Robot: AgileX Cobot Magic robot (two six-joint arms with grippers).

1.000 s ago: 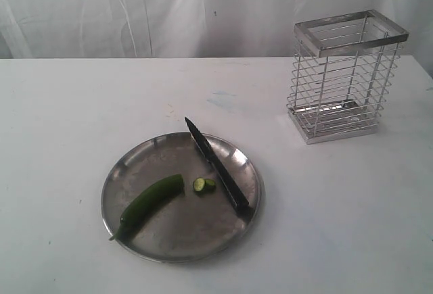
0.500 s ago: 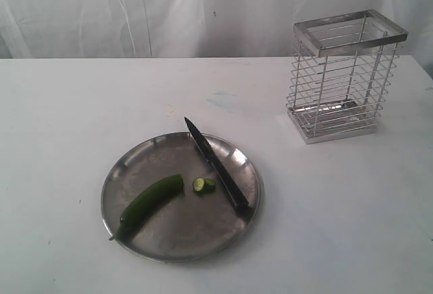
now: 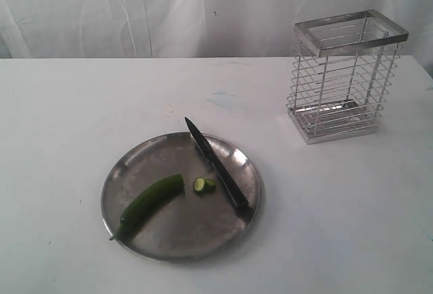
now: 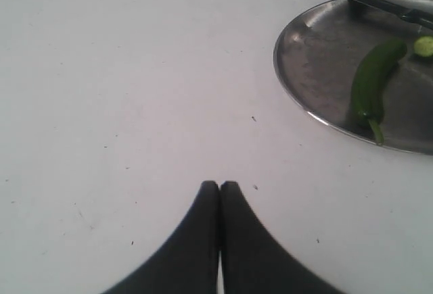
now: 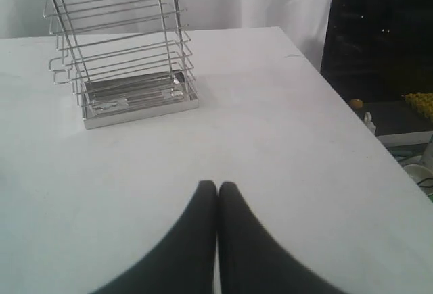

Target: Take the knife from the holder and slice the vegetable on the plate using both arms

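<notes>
Knife [image 3: 216, 167] flat on plate [image 3: 135, 172], right of vegetable [image 3: 152, 199] and slice [image 3: 201, 185]. Jaws closed, empty, well clear. Seemingly finished; keep off plate.

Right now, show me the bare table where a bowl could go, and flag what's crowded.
In the exterior view, bare table lies left of and behind the plate, between plate and holder, and in front of the holder. Crowded: the plate, holding the vegetable, a cut slice and the knife.
</notes>
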